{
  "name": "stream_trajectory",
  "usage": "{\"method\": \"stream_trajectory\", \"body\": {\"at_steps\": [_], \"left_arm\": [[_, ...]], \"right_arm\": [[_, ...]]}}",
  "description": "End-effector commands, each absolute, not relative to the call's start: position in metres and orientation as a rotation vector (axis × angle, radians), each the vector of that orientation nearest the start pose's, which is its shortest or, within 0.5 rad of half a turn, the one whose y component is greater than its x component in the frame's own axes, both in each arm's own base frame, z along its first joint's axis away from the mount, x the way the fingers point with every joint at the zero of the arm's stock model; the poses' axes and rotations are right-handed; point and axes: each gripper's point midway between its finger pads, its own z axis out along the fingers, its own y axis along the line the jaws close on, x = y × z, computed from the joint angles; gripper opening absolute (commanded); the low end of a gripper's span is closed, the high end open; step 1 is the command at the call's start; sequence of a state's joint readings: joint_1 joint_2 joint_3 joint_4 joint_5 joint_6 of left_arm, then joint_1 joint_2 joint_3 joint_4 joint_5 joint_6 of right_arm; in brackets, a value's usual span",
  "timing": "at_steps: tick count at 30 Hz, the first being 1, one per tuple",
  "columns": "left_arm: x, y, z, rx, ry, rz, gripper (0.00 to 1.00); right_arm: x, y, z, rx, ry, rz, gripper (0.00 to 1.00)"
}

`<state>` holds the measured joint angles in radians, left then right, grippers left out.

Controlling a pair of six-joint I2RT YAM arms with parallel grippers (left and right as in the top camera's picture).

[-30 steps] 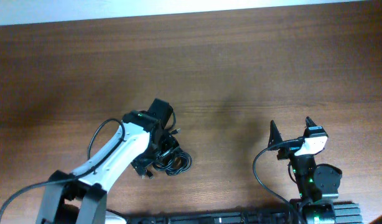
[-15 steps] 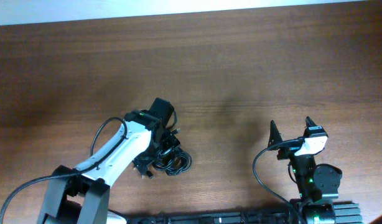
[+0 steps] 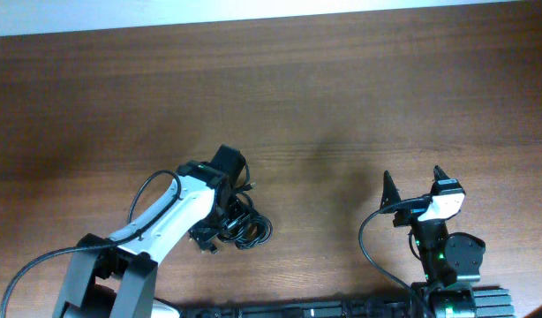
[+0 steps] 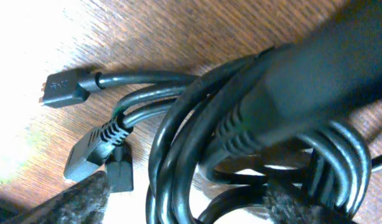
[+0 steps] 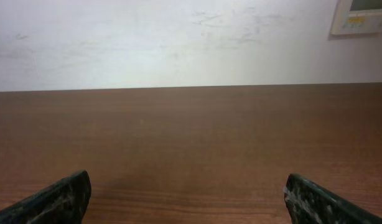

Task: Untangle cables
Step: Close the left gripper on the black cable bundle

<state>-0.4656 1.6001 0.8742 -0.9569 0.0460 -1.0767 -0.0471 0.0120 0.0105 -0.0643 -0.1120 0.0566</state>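
My left gripper point(image 3: 229, 201) has sunk a little onto the cables point(image 3: 246, 230), lower centre-left of the overhead view. Its jaws straddle the bundle, still apart, so a pinch looks close. My right gripper point(image 3: 412, 178) waits lower right, jaws spread wide, empty.

Brown wood-grain table point(image 3: 342, 88), pale scuffed wall point(image 5: 178, 37) beyond its far edge, white wall panel point(image 5: 365, 15) upper right

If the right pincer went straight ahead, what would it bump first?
Nothing nearby, it seems: the right pincer points across bare table toward the pale wall, though how far is unclear.
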Motion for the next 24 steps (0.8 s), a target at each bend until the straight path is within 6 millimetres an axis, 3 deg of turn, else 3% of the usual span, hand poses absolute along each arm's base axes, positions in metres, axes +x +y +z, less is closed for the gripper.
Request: {"method": "stream_trajectory", "body": {"at_steps": [1, 12, 18, 21, 22, 24], "left_arm": [[0.194, -0.103, 0.011, -0.985, 3.096, 0.116, 0.7], [0.207, -0.11, 0.01, -0.971, 3.056, 0.046, 0.48], [0.224, -0.119, 0.009, -0.952, 3.003, -0.041, 0.25], [0.237, -0.121, 0.01, -0.937, 2.955, -0.073, 0.04], [0.242, -0.121, 0.01, -0.931, 2.936, -0.079, 0.05], [0.261, -0.12, 0.012, -0.911, 2.848, -0.085, 0.17]], "right_arm": [[0.246, 0.004, 0.157, 0.02, 1.643, 0.091, 0.99], [0.246, 0.004, 0.157, 0.02, 1.643, 0.091, 0.99], [0.246, 0.004, 0.157, 0.02, 1.643, 0.091, 0.99], [0.246, 0.004, 0.157, 0.02, 1.643, 0.091, 0.99], [0.246, 0.004, 0.157, 0.02, 1.643, 0.091, 0.99], [0.246, 0.004, 0.157, 0.02, 1.643, 0.091, 0.99]]}}
